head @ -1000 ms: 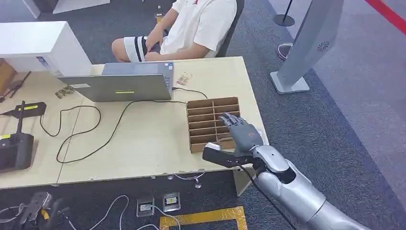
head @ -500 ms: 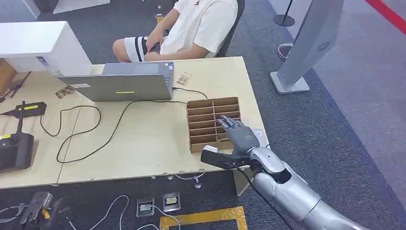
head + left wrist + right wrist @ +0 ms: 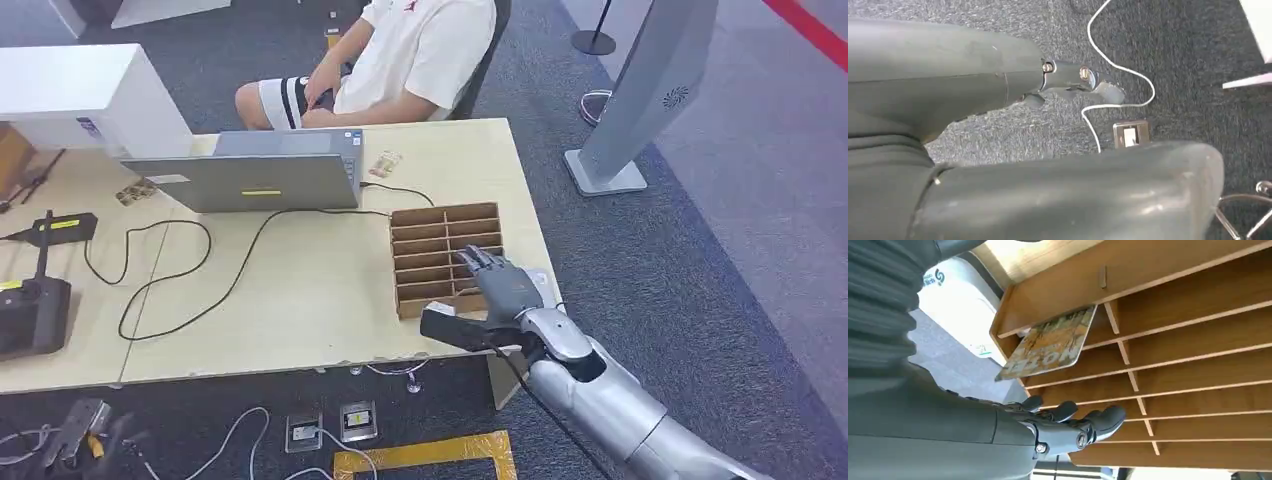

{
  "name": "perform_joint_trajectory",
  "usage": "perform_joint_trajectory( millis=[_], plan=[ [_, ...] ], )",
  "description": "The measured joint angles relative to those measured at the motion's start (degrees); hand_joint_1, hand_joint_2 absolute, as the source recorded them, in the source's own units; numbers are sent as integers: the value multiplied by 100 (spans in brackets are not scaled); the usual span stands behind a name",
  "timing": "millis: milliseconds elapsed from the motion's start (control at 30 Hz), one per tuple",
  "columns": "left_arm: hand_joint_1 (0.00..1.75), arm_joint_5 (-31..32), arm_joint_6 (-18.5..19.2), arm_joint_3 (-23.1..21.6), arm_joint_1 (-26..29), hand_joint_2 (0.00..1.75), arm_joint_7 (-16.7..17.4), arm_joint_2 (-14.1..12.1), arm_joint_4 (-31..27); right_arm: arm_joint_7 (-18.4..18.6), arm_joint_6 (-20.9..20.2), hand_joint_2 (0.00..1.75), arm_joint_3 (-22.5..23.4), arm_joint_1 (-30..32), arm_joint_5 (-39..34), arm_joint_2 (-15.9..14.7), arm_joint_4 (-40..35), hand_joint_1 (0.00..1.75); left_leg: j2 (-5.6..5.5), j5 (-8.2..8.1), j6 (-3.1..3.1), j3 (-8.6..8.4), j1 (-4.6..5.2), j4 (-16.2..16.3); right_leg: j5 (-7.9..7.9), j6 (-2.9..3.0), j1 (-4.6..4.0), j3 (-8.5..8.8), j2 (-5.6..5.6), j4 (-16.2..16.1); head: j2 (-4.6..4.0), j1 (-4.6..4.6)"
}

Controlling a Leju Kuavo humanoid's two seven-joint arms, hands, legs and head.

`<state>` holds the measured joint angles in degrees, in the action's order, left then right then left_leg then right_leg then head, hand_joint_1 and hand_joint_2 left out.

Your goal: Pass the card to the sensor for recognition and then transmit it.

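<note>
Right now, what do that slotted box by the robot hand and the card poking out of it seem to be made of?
The slotted box looks like thin plywood or fibreboard: matt brown faces, paler cut edges, dividers fitted at right angles. The card looks like printed plastic or coated cardstock; it is flat and stiff with a colourful picture and large letters, but which of the two I cannot tell. The robot hand looks like grey moulded plastic or metal.

The right arm [image 3: 610, 400] is clad in smooth silver shells, with a black cable [image 3: 540, 400] run along its underside. The right hand [image 3: 505, 285] is made of dark grey segmented fingers. A black block [image 3: 455, 328] is mounted at the wrist. Silver screws [image 3: 1083, 439] are seen on the fingers, and a grey ribbed cover [image 3: 878, 295] behind.
</note>
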<state>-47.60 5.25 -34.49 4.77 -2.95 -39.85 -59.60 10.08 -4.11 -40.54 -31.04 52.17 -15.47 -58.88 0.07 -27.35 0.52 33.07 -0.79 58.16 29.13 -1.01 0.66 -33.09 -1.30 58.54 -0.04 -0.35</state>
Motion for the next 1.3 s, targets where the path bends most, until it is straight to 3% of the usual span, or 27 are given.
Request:
perform_joint_trajectory(
  millis=[300,900,933,967,1000,1300],
  plan=[
    [0,20,-2,48,78,0,-33,-116,-227,92,-114,175,46,-79,94,-33,-24,0,0,0,0,-2,0,0,-1,1,0,1,1,0,0,0],
    [0,81,0,48,76,0,-59,-105,-236,153,-177,175,186,-12,41,-131,-98,0,1,0,1,-1,0,0,-1,1,-1,-1,2,0,0,-2],
    [0,83,-2,48,71,0,-103,-96,-229,111,-164,175,186,-11,41,-133,-98,28,1,0,1,-1,0,0,-1,1,0,-1,2,0,0,-4],
    [0,105,-2,46,62,0,-114,-81,-219,103,-164,175,188,-11,41,-138,-98,155,1,0,0,-1,0,0,-1,1,-1,0,1,0,0,-2],
    [0,118,0,44,58,0,-114,-66,-212,105,-170,175,188,-11,41,-146,-98,175,1,0,0,-1,0,0,-1,1,0,0,1,0,0,0],
    [0,85,0,57,45,0,-111,-2,-111,131,-258,175,190,45,-127,-208,-146,175,2,0,0,-1,0,0,-1,1,1,-1,3,-1,0,2]
  ],
)
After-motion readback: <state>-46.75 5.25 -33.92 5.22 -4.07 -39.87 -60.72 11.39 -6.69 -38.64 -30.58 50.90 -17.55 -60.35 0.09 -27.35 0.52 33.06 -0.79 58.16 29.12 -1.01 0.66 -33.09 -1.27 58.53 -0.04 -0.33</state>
